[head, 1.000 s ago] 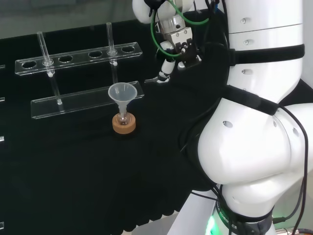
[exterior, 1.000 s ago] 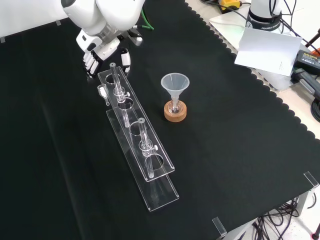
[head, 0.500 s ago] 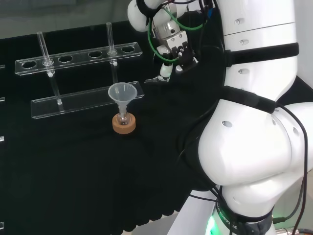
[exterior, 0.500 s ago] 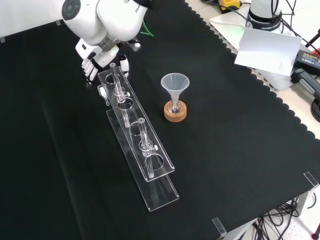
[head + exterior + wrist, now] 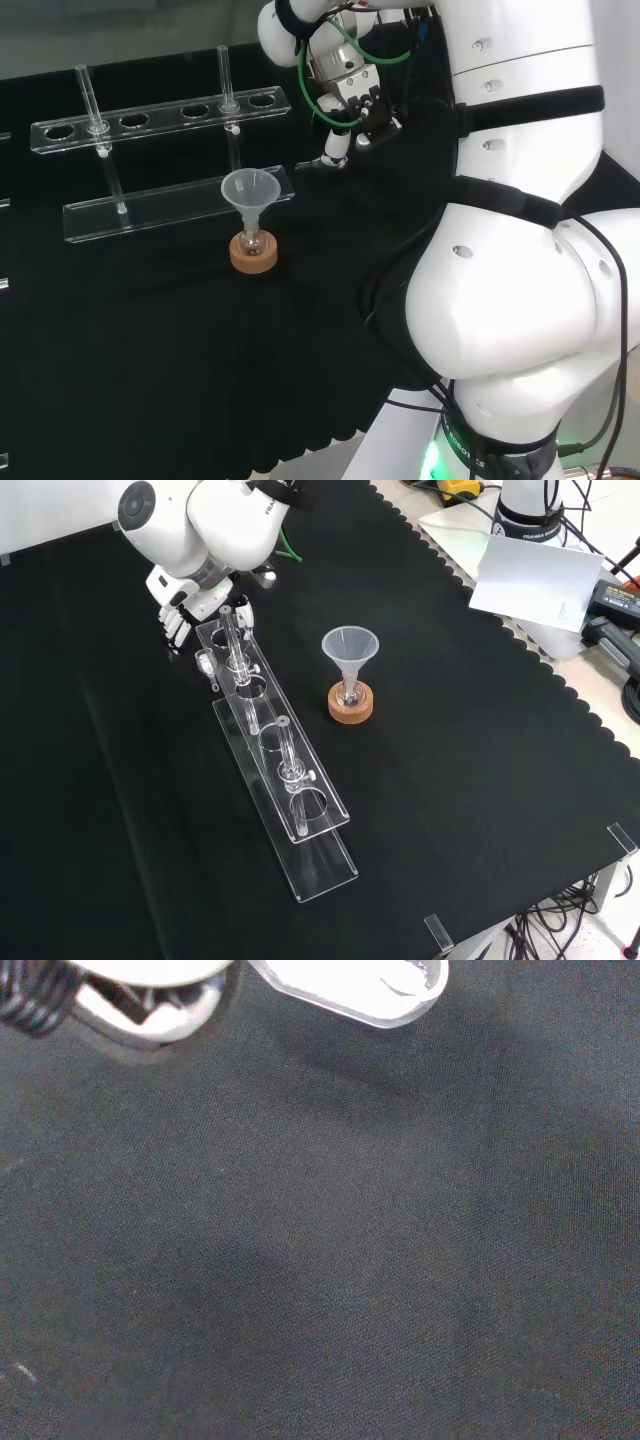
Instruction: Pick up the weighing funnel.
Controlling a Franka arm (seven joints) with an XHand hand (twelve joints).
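Note:
The weighing funnel (image 5: 205,664), a small clear piece, lies on the black cloth at the far end of the clear tube rack (image 5: 285,780). In the head view it is a faint glint (image 5: 308,163) by the rack's right end. The hand (image 5: 178,615) hovers just beyond and above it, fingers hanging down, relaxed and holding nothing. In the head view the hand (image 5: 358,95) is above the piece with one finger (image 5: 335,148) pointing down toward it. A white fingertip (image 5: 350,985) shows over bare cloth in the wrist view.
The big funnel (image 5: 350,645) stands in a small flask on a cork ring (image 5: 350,706), right of the rack in the front view. Two clear posts hold up the rack's top. The arm's white links (image 5: 520,250) fill the head view's right side.
The hand has shifted a little to the left in both the front and head views. The weighing funnel has stayed where it lay.

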